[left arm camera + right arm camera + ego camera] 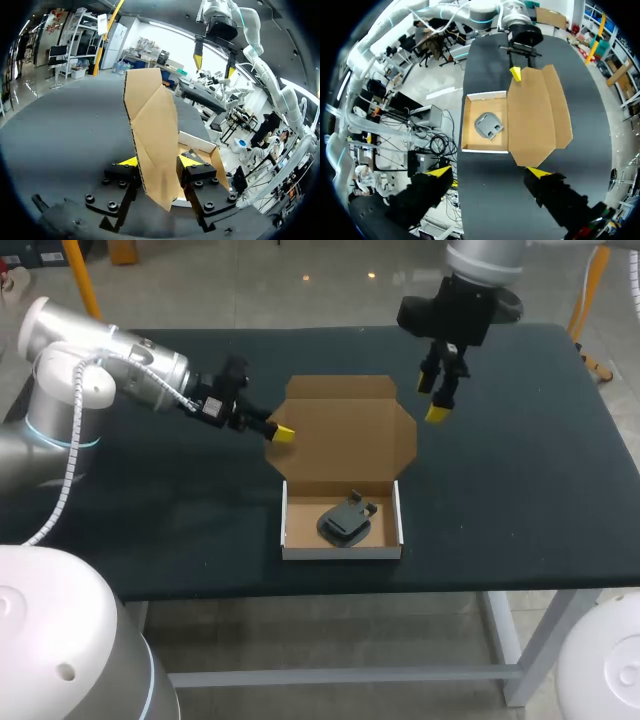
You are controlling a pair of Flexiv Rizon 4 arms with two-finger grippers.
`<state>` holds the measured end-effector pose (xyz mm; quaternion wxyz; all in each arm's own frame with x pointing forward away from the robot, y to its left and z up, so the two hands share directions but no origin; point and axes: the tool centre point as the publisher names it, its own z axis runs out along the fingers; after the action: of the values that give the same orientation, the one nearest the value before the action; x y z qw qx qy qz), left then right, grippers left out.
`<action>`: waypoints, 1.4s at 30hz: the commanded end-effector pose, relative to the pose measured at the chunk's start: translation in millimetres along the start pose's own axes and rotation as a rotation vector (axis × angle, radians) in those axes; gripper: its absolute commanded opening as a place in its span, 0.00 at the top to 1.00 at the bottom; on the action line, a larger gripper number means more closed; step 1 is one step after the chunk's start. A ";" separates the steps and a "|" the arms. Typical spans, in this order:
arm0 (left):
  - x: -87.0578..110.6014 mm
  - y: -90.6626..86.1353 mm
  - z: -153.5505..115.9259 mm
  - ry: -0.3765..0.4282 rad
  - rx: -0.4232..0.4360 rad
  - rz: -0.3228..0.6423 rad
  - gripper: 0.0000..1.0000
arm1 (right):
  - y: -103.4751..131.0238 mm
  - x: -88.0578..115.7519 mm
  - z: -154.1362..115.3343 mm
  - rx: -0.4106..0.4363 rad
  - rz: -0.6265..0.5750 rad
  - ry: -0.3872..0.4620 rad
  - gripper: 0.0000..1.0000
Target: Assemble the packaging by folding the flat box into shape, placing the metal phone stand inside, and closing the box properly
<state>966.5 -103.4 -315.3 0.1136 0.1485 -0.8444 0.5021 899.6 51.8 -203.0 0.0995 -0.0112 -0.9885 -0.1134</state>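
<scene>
The phone stand [347,519] lies inside the box [290,518] near the table's [520,470] front edge, lid [345,435] spread open behind it. My left gripper [280,432] pinches the lid's left edge between both fingers. The right gripper [437,405] hangs above the lid's far right corner, fingers apart and holding nothing.

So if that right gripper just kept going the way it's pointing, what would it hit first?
Probably the black table, just beside the box's lid flap. The right gripper hangs open above that spot, pointing down. It might clip the flap's edge instead; depth is unclear.
</scene>
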 end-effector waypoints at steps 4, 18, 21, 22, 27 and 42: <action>2.0 -0.6 9.1 0.021 0.017 0.017 0.62 | 3.4 -0.9 -1.6 0.013 0.001 0.002 0.00; 9.2 -4.1 13.6 0.043 0.079 0.066 0.81 | 3.9 0.8 -1.5 0.025 0.006 0.001 0.00; 10.8 -5.4 14.0 0.047 0.090 0.079 0.82 | 4.2 1.5 -1.4 0.026 0.007 0.003 0.00; 11.2 -5.7 14.0 0.049 0.099 0.085 0.82 | 4.3 1.6 -1.4 0.027 0.007 0.002 0.00; 12.4 -6.4 13.9 0.051 0.106 0.096 0.86 | 5.2 2.4 -0.6 0.031 0.008 0.005 0.00; 13.0 -8.2 14.3 0.058 0.136 0.117 0.80 | 8.1 3.8 -0.2 0.045 0.009 0.008 0.00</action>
<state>956.6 -122.3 -309.3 0.0978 0.0931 -0.8133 0.5660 895.8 58.1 -201.9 0.1021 -0.0133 -0.9903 -0.0934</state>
